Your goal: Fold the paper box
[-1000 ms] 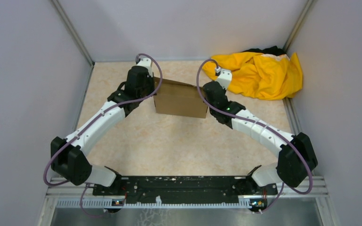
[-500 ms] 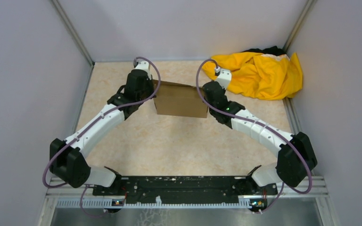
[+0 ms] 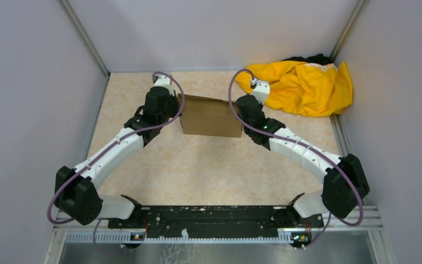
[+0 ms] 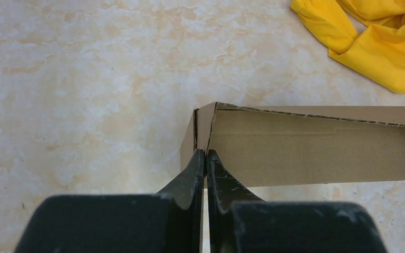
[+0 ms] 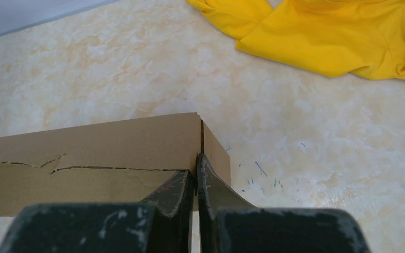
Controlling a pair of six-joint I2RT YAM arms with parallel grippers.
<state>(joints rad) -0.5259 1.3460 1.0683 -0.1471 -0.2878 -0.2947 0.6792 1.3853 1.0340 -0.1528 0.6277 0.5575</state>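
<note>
The paper box (image 3: 210,116) is plain brown cardboard, held up off the table at the far middle between both arms. My left gripper (image 4: 205,154) is shut on the box's left end wall (image 4: 196,132); the long side (image 4: 316,150) runs off to the right. My right gripper (image 5: 196,158) is shut on the box's right end wall (image 5: 215,155); the long side (image 5: 84,158) with a torn perforation line runs off to the left. In the top view the left gripper (image 3: 177,110) and right gripper (image 3: 242,113) sit at the box's two ends.
A crumpled yellow cloth garment (image 3: 302,85) lies at the far right corner, also showing in the left wrist view (image 4: 369,37) and the right wrist view (image 5: 327,31). Grey walls close in the table (image 3: 209,170) on three sides.
The left arm has drawn slightly left and nearer, but its gripper and the box have barely moved. The right arm has barely moved.
</note>
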